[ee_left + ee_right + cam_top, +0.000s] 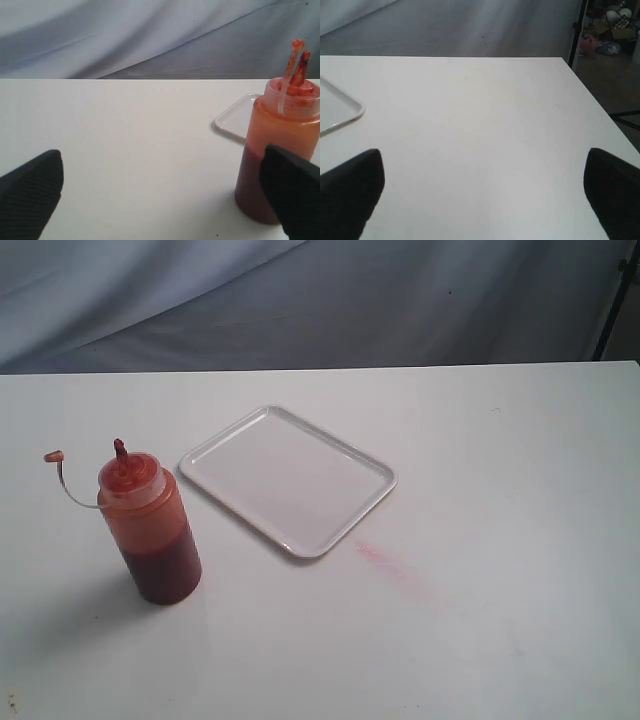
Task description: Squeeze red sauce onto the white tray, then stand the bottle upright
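Note:
The bottle (150, 530) stands upright on the table at the left, translucent orange with dark red sauce (165, 565) in its lower part and its small cap (53, 455) hanging off on a tether. The white tray (290, 478) lies bare to its right. Neither arm shows in the exterior view. In the left wrist view my left gripper (162, 192) is open over bare table, and the bottle (272, 150) stands partly behind one finger (292, 192), with a tray corner (235, 117) beyond. My right gripper (485, 192) is open over bare table, a tray corner (337, 110) off to one side.
A faint pink smear (390, 565) marks the table beside the tray's near corner. A grey cloth backdrop (320, 300) hangs behind the table's far edge. The table's right edge (600, 107) shows in the right wrist view, with a dark stand (576, 30) and clutter beyond it.

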`<action>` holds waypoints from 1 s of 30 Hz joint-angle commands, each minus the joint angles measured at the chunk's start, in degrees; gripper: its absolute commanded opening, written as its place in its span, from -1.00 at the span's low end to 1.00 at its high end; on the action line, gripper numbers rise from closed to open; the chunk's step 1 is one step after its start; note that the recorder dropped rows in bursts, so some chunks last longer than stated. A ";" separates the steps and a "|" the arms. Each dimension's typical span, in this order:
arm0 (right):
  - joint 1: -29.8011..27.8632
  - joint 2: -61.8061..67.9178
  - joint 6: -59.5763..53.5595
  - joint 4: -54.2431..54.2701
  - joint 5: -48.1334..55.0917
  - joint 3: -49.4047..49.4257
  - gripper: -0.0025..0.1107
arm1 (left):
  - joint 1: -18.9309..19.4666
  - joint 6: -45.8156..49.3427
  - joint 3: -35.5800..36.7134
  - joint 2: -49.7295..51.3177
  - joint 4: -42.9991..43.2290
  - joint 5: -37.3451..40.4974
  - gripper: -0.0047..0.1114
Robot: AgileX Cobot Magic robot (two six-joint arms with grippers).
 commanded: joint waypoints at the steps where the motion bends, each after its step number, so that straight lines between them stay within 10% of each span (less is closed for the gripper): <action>1: -0.45 -0.35 0.25 0.34 -0.05 0.22 0.90 | -0.37 -0.09 0.27 -0.21 0.00 -0.39 0.89; 30: -0.45 -0.35 0.25 0.34 -0.05 0.22 0.90 | -0.37 -0.09 0.27 -0.21 1.11 -0.39 0.89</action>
